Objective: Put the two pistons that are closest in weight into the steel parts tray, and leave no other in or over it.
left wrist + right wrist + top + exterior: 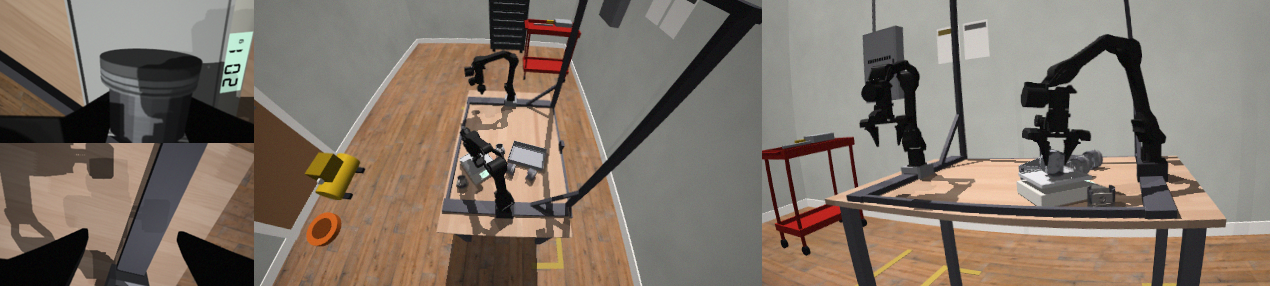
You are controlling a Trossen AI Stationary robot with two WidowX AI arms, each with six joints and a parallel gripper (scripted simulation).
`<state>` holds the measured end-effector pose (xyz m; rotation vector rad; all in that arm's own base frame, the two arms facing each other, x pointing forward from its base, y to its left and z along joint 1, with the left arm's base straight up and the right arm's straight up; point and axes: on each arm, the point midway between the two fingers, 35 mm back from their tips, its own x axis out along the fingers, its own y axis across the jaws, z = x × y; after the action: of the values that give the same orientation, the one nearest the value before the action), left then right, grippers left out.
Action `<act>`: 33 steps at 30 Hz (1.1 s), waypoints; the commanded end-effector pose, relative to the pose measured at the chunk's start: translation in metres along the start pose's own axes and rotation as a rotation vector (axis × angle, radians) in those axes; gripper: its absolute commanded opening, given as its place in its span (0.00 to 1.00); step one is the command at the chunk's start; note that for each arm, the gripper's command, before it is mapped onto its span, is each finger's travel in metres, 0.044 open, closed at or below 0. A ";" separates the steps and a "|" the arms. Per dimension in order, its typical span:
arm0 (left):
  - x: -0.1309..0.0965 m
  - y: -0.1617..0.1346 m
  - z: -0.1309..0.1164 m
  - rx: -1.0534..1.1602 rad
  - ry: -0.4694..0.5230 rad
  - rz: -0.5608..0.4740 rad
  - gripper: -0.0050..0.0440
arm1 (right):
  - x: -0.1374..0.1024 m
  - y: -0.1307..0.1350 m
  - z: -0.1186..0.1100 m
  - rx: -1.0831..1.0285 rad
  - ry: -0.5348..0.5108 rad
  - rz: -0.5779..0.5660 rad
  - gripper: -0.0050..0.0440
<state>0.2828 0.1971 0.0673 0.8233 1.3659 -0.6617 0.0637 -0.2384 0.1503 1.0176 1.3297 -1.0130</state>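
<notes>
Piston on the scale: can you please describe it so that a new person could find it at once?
On the wooden table, find the pale, boxy scale with a lit display. The piston is the grey metal cylinder with a flat, round, dark top and grooves below it. Unlike the other pistons, it alone stands on the scale.
</notes>
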 end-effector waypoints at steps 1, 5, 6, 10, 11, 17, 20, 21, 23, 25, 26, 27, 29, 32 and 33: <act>-0.011 0.007 0.000 -0.002 -0.003 0.039 0.87 | -0.008 0.000 0.005 0.001 -0.032 0.002 0.92; -0.011 0.007 0.000 -0.002 -0.003 0.039 0.87 | -0.008 0.000 0.005 0.001 -0.032 0.002 0.92; -0.011 0.007 0.000 -0.002 -0.003 0.039 0.87 | -0.008 0.000 0.005 0.001 -0.032 0.002 0.92; -0.011 0.007 0.000 -0.002 -0.003 0.039 0.87 | -0.008 0.000 0.005 0.001 -0.032 0.002 0.92; -0.011 0.007 0.000 -0.002 -0.003 0.039 0.87 | -0.008 0.000 0.005 0.001 -0.032 0.002 0.92; -0.011 0.007 0.000 -0.002 -0.003 0.039 0.87 | -0.008 0.000 0.005 0.001 -0.032 0.002 0.92; -0.011 0.007 0.000 -0.002 -0.003 0.039 0.87 | -0.008 0.000 0.005 0.001 -0.032 0.002 0.92; -0.011 0.007 0.000 -0.002 -0.003 0.039 0.87 | -0.008 0.000 0.005 0.001 -0.032 0.002 0.92; -0.022 0.011 0.001 -0.002 -0.006 0.062 0.87 | -0.008 0.000 0.005 0.001 -0.032 0.002 0.92; -0.025 0.011 0.001 -0.002 -0.006 0.062 0.87 | -0.008 0.000 0.005 0.001 -0.032 0.002 0.92; -0.025 0.011 0.001 -0.002 -0.006 0.062 0.87 | -0.008 0.000 0.005 0.001 -0.032 0.002 0.92; -0.025 0.011 0.001 -0.002 -0.006 0.062 0.87 | -0.008 0.000 0.005 0.001 -0.032 0.002 0.92; -0.028 0.011 0.001 -0.002 -0.005 0.061 0.87 | -0.008 0.000 0.005 0.001 -0.032 0.002 0.92; -0.033 0.010 0.001 -0.002 -0.005 0.061 0.87 | -0.008 0.000 0.005 0.001 -0.032 0.002 0.92; -0.035 0.010 0.001 -0.002 -0.005 0.061 0.87 | -0.008 0.000 0.005 0.001 -0.032 0.002 0.92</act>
<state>0.2815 0.1961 0.0768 0.8183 1.3691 -0.6675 0.0637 -0.2384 0.1503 1.0176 1.3297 -1.0130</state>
